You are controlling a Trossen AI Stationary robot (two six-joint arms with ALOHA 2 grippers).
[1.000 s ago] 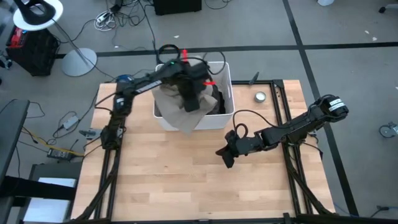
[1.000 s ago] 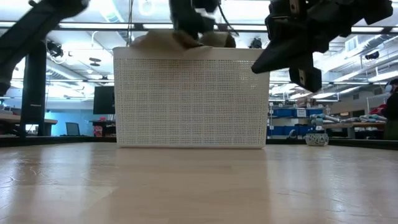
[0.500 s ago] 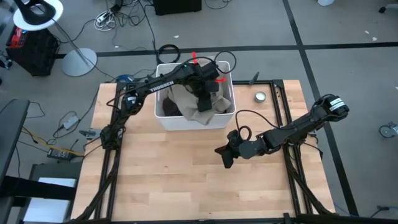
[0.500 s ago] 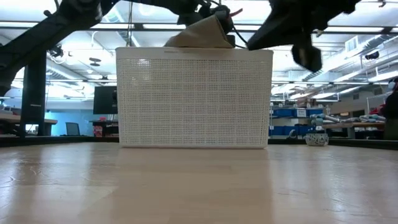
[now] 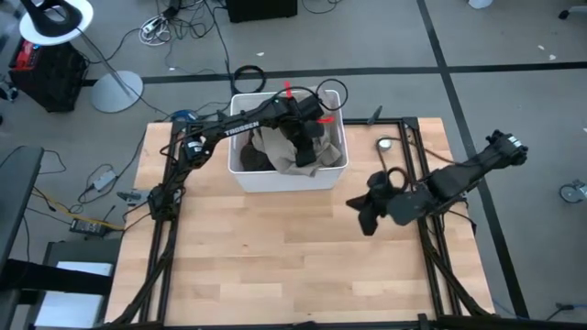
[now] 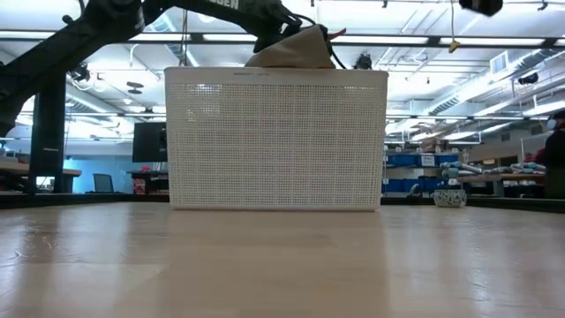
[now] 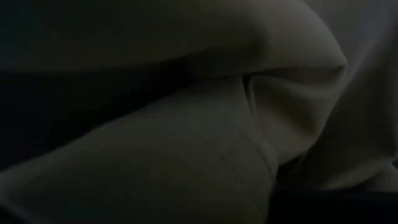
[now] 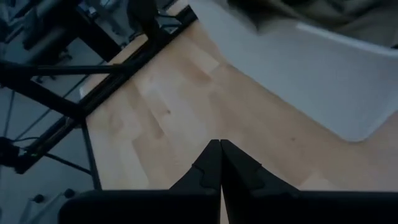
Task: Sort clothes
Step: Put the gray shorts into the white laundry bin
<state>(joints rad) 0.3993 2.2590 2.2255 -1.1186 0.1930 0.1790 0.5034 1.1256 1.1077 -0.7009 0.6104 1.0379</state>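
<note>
A white perforated bin (image 5: 284, 181) stands at the table's far middle; it also shows in the low view (image 6: 274, 141). A beige tan garment (image 5: 273, 147) lies bunched inside it, over a dark garment (image 5: 249, 161). My left gripper (image 5: 303, 139) reaches into the bin from the left, on top of the beige garment, which fills the left wrist view (image 7: 186, 155). In the low view the beige garment (image 6: 296, 51) rises in a peak above the bin's rim. My right gripper (image 5: 365, 218) is shut and empty, above the table to the right of the bin (image 8: 219, 155). My left gripper comes at the beige garment from above, inside the bin. The cloth rises to a peak (image 6: 300, 40) under the gripper, and its lower folds lie on the other clothes. The fingers and the place of contact are hidden by the cloth and the gripper itself.
A small round tin (image 5: 383, 144) lies on the table to the right of the bin. Bare wooden table (image 5: 275, 257) spreads in front of the bin. Dark frame rails (image 5: 417, 156) run along the table's right side.
My left gripper has gone down and toward the table's right edge with the beige garment, which hung over the bin's near wall and now lies bunched inside the bin. My right gripper has gone up and toward the table's right edge, out of the low view.
</note>
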